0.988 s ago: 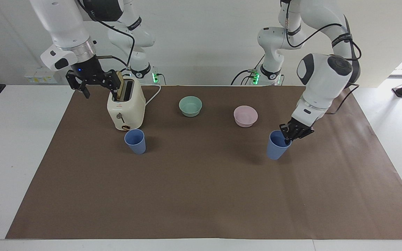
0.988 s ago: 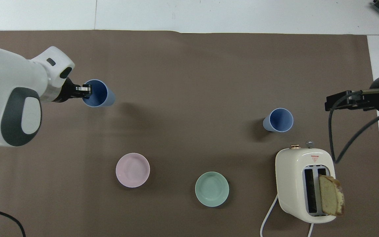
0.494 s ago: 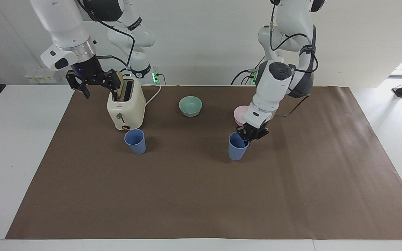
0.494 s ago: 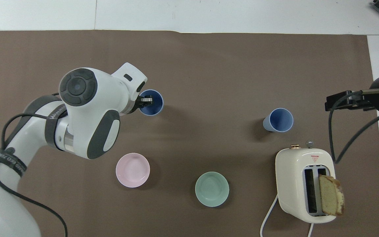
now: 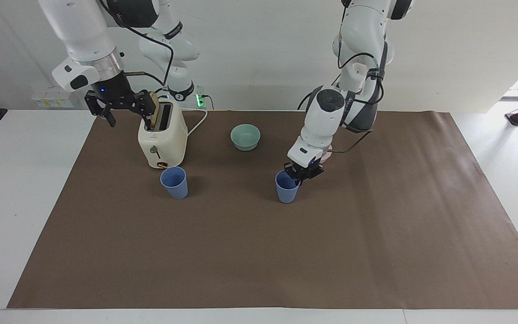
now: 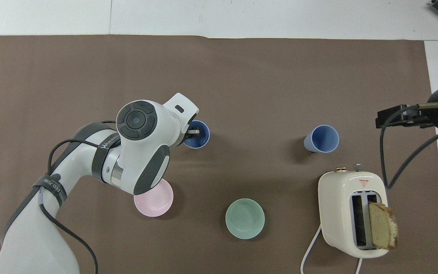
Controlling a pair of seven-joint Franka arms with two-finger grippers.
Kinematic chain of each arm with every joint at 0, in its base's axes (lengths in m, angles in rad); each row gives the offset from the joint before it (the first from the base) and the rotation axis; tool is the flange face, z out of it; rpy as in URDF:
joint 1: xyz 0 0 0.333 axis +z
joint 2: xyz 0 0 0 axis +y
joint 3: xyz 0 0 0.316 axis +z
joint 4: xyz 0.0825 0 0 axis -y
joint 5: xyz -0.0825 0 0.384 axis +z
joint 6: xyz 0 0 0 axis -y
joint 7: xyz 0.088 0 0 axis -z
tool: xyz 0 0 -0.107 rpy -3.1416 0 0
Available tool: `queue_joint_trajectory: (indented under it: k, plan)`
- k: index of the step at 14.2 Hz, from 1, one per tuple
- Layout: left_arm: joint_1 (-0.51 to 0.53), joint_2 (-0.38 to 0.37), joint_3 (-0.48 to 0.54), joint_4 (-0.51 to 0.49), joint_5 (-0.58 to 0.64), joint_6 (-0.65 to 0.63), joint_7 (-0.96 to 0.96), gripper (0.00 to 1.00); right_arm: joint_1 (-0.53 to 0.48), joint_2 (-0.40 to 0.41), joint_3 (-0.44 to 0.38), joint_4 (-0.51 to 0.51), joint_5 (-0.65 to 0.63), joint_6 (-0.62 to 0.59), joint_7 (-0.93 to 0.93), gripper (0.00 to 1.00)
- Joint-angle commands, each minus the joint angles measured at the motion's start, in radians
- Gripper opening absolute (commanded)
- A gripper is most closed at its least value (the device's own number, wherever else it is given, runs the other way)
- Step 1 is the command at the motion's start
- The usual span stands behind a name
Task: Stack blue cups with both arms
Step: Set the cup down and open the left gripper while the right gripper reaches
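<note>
Since 1 second ago the left gripper (image 5: 303, 173) has carried 1 cup (image 5: 287, 188) from the frame's right to its centre, pinching the rim. The other cup (image 5: 174, 182) stands centre-left before the toaster (image 5: 162, 135). The right gripper (image 5: 119, 104) waits upper left, spread. Cups look light, stiff; grip the rim.

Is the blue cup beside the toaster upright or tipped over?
Upright. The periwinkle-blue plastic tumbler stands on its narrow base beside the cream toaster, open mouth up; its inside shows from overhead.
</note>
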State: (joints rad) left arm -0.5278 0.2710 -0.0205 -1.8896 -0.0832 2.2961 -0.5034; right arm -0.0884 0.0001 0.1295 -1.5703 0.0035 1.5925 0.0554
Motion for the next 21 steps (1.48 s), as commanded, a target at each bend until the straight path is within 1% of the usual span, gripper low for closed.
queue_joint_trajectory:
  k: [1, 2, 4, 6, 7, 8, 10, 11, 13, 15, 17, 19, 21]
  plan:
    - [-0.009, -0.033, 0.014, -0.031, 0.017, 0.020, -0.003, 0.83, -0.028, -0.023, 0.010, -0.030, 0.001, 0.020, -0.020, 1.00]
    - [-0.006, -0.032, 0.016, -0.028, 0.017, 0.020, 0.005, 1.00, -0.030, -0.023, 0.010, -0.030, 0.003, 0.020, -0.020, 1.00]
    - [0.002, -0.032, 0.019, -0.019, 0.020, 0.014, 0.017, 1.00, -0.030, -0.025, 0.010, -0.036, 0.003, 0.023, -0.017, 1.00]
    - [0.035, -0.067, 0.027, -0.014, 0.020, 0.002, 0.075, 1.00, -0.040, -0.025, 0.010, -0.066, 0.006, 0.035, -0.020, 1.00]
    - [0.051, -0.090, 0.028, -0.014, 0.020, -0.024, 0.100, 1.00, -0.043, -0.025, 0.010, -0.077, 0.013, 0.056, -0.020, 1.00]
    - [0.073, -0.120, 0.028, -0.014, 0.020, -0.059, 0.138, 1.00, -0.044, -0.020, 0.010, -0.100, 0.022, 0.090, -0.019, 1.00]
    - [0.141, -0.186, 0.028, -0.013, 0.020, -0.131, 0.253, 1.00, -0.033, -0.019, 0.010, -0.170, 0.026, 0.199, -0.011, 1.00]
    - [0.167, -0.215, 0.028, -0.010, 0.020, -0.180, 0.302, 1.00, -0.033, -0.019, 0.010, -0.189, 0.026, 0.223, -0.011, 1.00]
    - [0.215, -0.262, 0.030, 0.009, 0.020, -0.266, 0.342, 1.00, -0.033, 0.013, 0.010, -0.195, 0.026, 0.230, -0.009, 1.00]
    - [0.276, -0.273, 0.031, 0.067, 0.022, -0.341, 0.393, 1.00, -0.025, 0.066, 0.010, -0.209, 0.024, 0.254, -0.009, 1.00]
    - [0.330, -0.269, 0.031, 0.148, 0.023, -0.439, 0.459, 1.00, -0.001, 0.096, 0.010, -0.256, 0.026, 0.338, -0.005, 1.00]
    - [0.389, -0.271, 0.031, 0.228, 0.026, -0.539, 0.497, 1.00, 0.001, 0.118, 0.010, -0.309, 0.024, 0.435, -0.002, 1.00]
    - [0.425, -0.265, 0.031, 0.294, 0.026, -0.607, 0.543, 1.00, -0.001, 0.139, 0.010, -0.336, 0.024, 0.460, -0.002, 1.00]
